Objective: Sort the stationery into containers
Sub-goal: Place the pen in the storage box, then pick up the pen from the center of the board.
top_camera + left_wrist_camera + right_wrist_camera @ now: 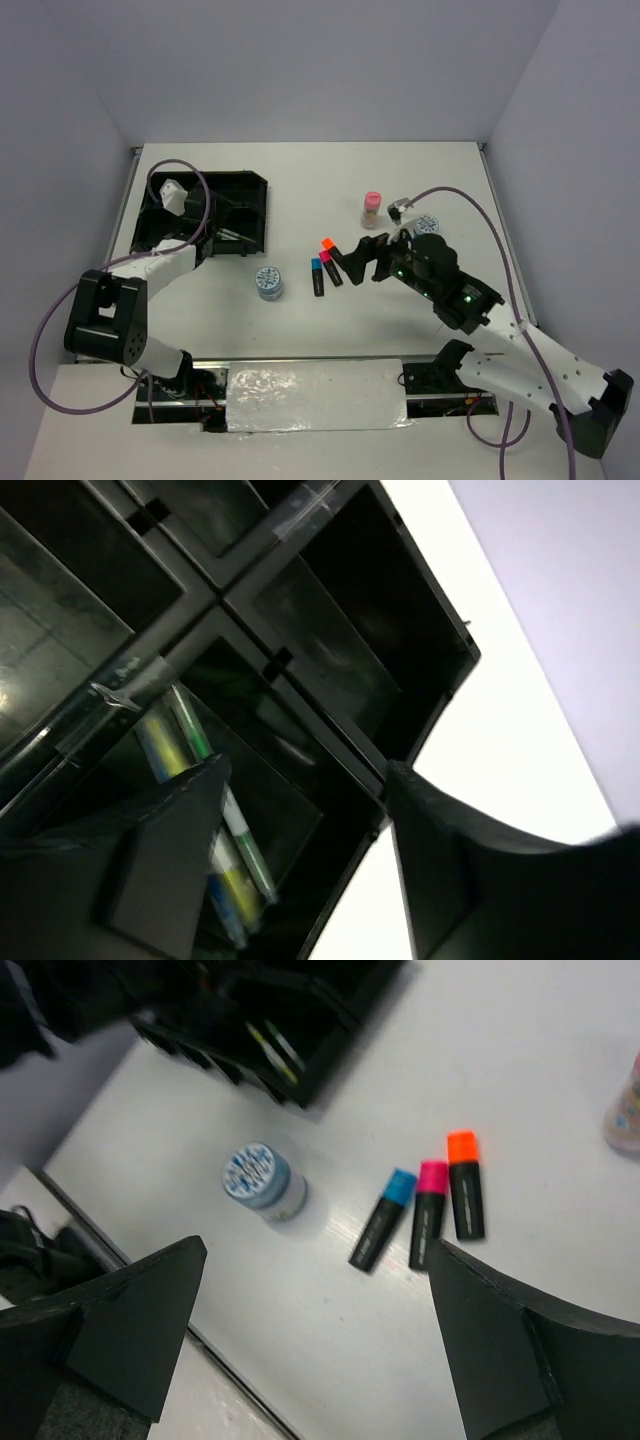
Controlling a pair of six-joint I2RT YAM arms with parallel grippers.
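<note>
The black compartment tray [250,190] stands at the far left; it also shows in the left wrist view [440,610] and the right wrist view [330,1035]. Thin yellow-green and white pens [238,870] lie in one compartment. My left gripper [205,245] is open and empty over the tray's near right corner [307,770]. Blue [383,1219], pink [428,1213] and orange [465,1196] capped markers lie side by side mid-table. My right gripper [365,258] is open and empty above the table, just right of them [315,1250]. One tin [269,282] stands left of the markers.
A pink-capped bottle [371,210] and a second blue-white tin [428,224] stand behind my right gripper. A foil-covered plate [315,395] lies at the near edge between the arm bases. Purple cables loop over both arms. Walls close in the table's left, far and right sides.
</note>
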